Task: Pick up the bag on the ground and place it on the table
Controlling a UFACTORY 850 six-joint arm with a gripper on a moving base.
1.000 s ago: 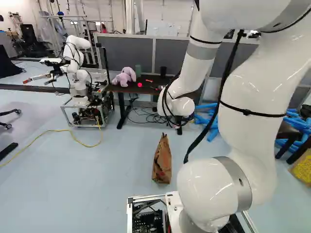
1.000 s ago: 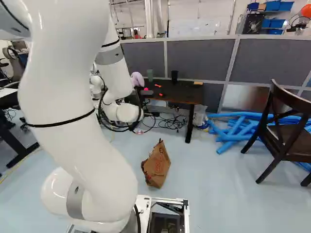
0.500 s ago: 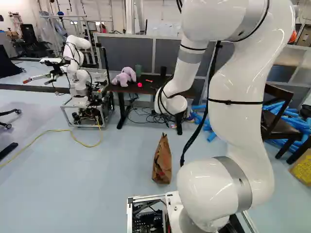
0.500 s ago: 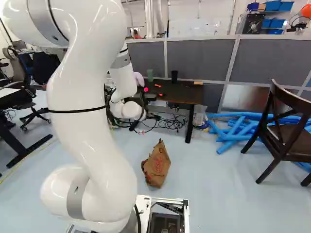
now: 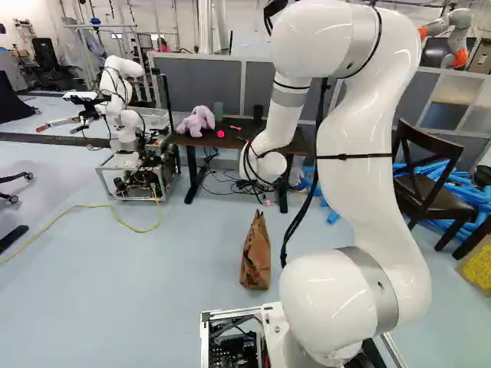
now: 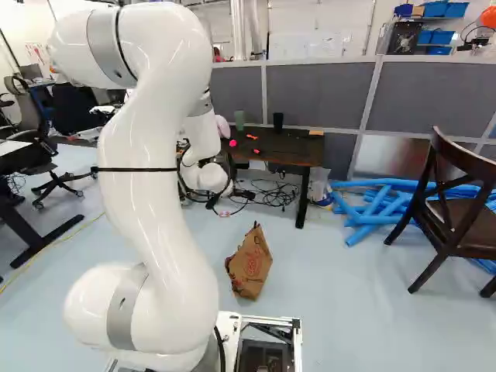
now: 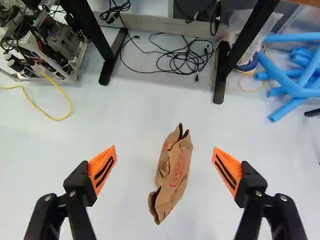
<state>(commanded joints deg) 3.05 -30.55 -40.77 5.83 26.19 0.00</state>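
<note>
Leaning farther forward, arm [image 5: 364, 169], bag [image 5: 256, 257] unmoved.

1. The floor [image 6: 349, 318] is pale blue and smooth — it shows soft reflections of light.
2. Behind stands a row of dark grey partition panels [image 6: 310, 93] in light frames; above them one can see a white wall [image 6: 341, 19] and vertical pipes [image 6: 239, 31].
3. At the right of the right base view is a dark wooden chair [image 6: 469, 225], with blue tubes [image 6: 380, 217] heaped near it.
4. At the left there is a black-legged desk [image 6: 15, 159], and near it an office chair [image 6: 27, 108].
5. Blue bins [image 6: 446, 9] sit on shelves — these are beyond the partition.
</note>
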